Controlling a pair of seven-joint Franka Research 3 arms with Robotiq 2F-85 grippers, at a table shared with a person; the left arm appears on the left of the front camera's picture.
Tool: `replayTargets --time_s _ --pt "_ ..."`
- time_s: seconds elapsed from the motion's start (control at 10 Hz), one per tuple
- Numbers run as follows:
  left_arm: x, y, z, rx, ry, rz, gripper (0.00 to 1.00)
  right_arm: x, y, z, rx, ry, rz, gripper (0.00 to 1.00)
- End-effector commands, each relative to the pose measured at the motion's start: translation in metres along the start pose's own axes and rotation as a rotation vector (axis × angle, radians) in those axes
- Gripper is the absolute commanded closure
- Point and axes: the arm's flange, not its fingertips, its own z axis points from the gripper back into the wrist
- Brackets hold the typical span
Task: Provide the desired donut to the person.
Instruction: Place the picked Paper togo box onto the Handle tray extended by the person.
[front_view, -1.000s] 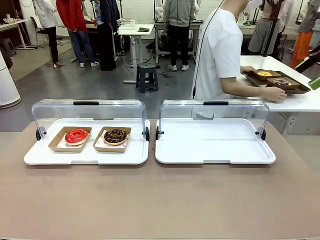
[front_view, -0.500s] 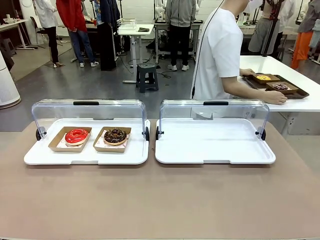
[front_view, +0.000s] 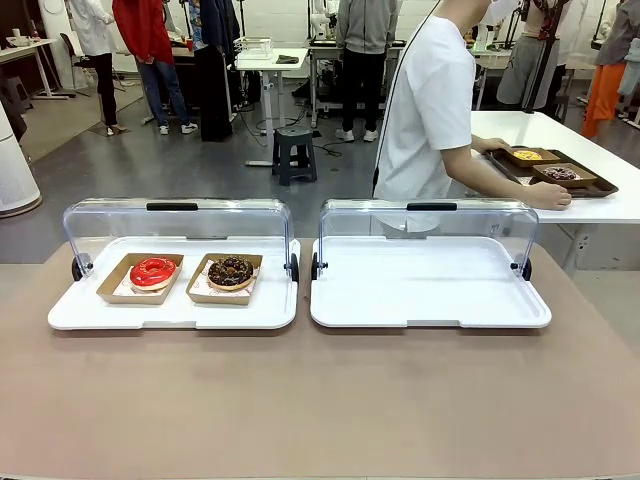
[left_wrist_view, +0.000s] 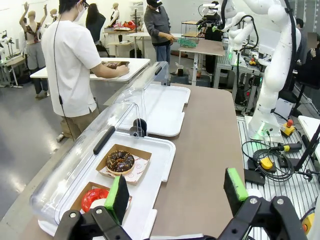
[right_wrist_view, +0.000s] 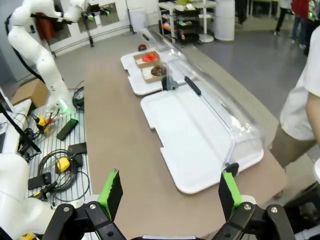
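The left gripper (left_wrist_view: 176, 195) hangs above the near edge of the brown table (front_view: 320, 400) with its jaws spread wide and nothing between them, one green pad (left_wrist_view: 118, 197) over the corner of the left tray (front_view: 175, 312). On that white tray, under a raised clear lid (front_view: 178, 222), sit two cardboard boats side by side: the red-glazed donut (front_view: 152, 271) toward the tray's outer end and the chocolate donut (front_view: 231, 271) toward the middle of the table. Just beside the left tray lies the right tray (front_view: 430, 285), bare white, with its own clear lid (front_view: 430, 225) tipped up at the far edge. The right gripper (right_wrist_view: 170, 192) is likewise fully parted and holds nothing, poised off the end of the right tray. Beyond the right tray, across the table, the person (front_view: 430, 100) in a white top stands turned sideways, one hand (front_view: 550, 195) resting on a dark tray (front_view: 550, 172) of more donuts on a white side table (front_view: 590, 200).
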Motion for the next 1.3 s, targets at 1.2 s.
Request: replayTargets --time_s 1.2 --pt "0.0011 -0.0013 0.0014 -0.002 -0.008 -0.006 0.00 0.0032 -0.0087 -0.0101 -0.011 0.039 0.002 0.00"
